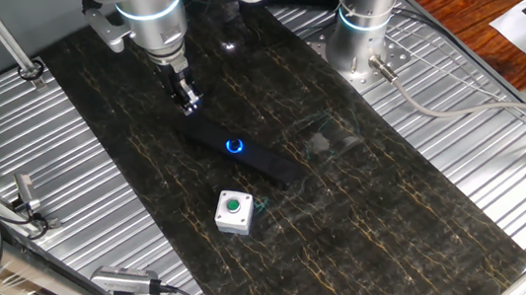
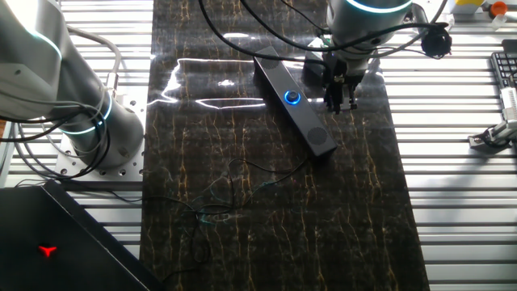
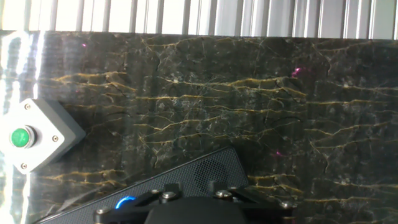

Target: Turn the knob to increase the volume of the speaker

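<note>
A small grey box (image 1: 235, 212) with a green round button (image 1: 234, 206) sits nearest the camera in one fixed view, on the dark marble-patterned mat (image 1: 373, 244) that covers the middle of the desk. Just behind it lies the speaker (image 1: 241, 153), a long black bar set diagonally near the mat's centre, apart from the box. The knob (image 1: 234, 147), ringed in blue light, sits on top of the speaker at about its middle.

Further back, toward the desk's far edge, the gripper (image 1: 190, 104) points down above the far end of the speaker, beside the knob and not on it. Its fingers look close together with nothing between them, but they are not fully closed. In the other fixed view the gripper (image 2: 340, 103) hangs just beside the speaker (image 2: 294, 103), level with the knob (image 2: 292, 98).

At the far right of the desk, a second arm's silver base (image 1: 362, 37) stands on the ribbed metal surface (image 1: 99, 186).
</note>
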